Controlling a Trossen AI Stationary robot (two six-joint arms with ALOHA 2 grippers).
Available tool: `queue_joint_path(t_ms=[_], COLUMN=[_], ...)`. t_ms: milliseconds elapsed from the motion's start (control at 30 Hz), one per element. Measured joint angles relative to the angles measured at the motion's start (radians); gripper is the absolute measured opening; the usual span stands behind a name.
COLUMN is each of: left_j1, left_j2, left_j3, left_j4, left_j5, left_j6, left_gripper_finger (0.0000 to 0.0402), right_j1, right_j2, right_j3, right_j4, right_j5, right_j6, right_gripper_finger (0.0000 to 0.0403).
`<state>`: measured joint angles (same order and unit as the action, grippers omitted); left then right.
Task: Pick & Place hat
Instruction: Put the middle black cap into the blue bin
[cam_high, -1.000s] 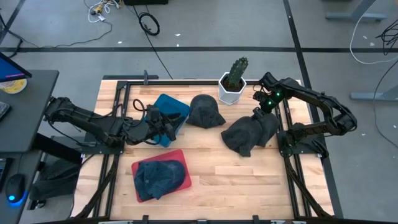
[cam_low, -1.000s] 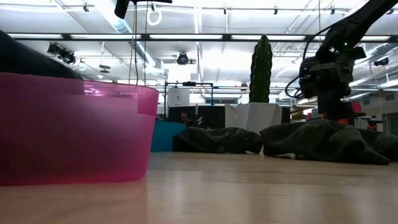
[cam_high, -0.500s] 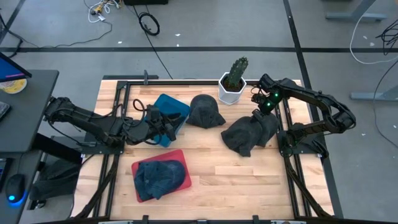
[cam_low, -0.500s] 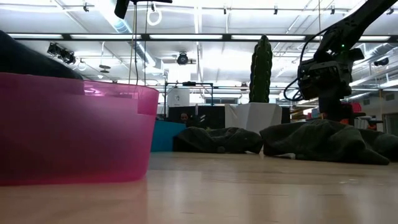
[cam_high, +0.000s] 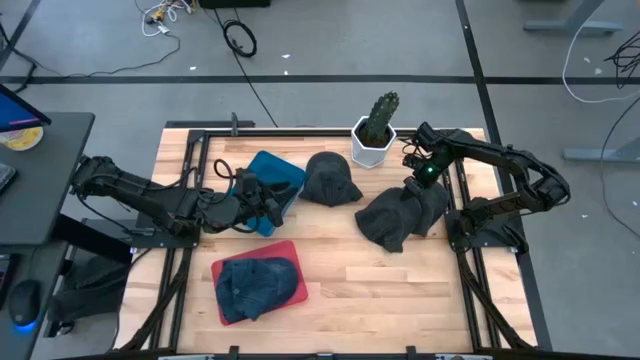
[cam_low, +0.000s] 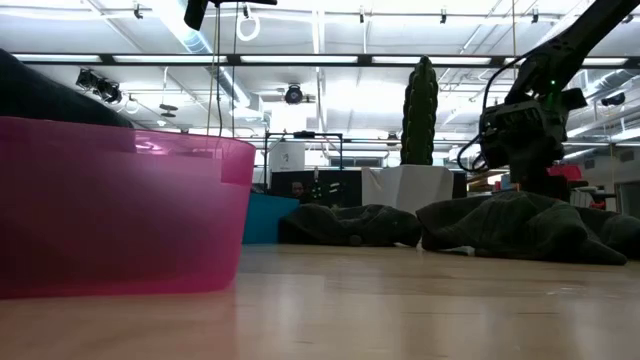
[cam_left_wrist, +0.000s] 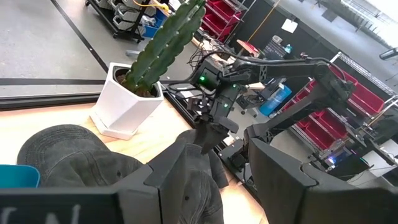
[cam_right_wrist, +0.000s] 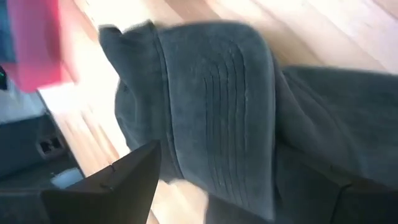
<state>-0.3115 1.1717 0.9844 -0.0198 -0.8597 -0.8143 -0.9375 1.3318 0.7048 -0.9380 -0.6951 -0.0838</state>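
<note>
Right gripper (cam_high: 413, 183), jaws wide, poised over the crumpled dark-grey cloth hat (cam_high: 398, 216); closing off-centre risks pinching only a loose fold, so the hat could slip free.

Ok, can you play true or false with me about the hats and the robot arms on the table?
1. The right gripper is open above a dark hat. True.
2. The pink bin is empty. False: a blue hat lies in it.
3. The cactus stands in a white pot. True.
4. The left gripper is lifting the cactus. False: it waits by the blue bin.
</note>
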Motion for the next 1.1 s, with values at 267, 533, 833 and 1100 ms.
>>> queue_joint_path(t_ms=[267, 533, 833, 1100], left_j1=[0.0, 0.0, 0.0, 0.0], left_j2=[0.0, 0.0, 0.0, 0.0], left_j3=[0.0, 0.0, 0.0, 0.0], left_j4=[0.0, 0.0, 0.0, 0.0], left_j5=[0.0, 0.0, 0.0, 0.0], left_j6=[0.0, 0.0, -0.001, -0.001], left_gripper_finger=[0.0177, 0.0177, 0.0177, 0.0177], right_j1=[0.0, 0.0, 0.0, 0.008], right_j2=[0.005, 0.005, -0.062, -0.205], right_j3=[-0.028, -0.028, 0.001, 0.109], right_j4=[0.059, 0.065, -0.005, -0.162], right_j5=[0.026, 0.012, -0.022, -0.089], right_j6=[0.069, 0.078, 0.081, 0.077], right_gripper_finger=[0.025, 0.0049, 0.001, 0.0007])
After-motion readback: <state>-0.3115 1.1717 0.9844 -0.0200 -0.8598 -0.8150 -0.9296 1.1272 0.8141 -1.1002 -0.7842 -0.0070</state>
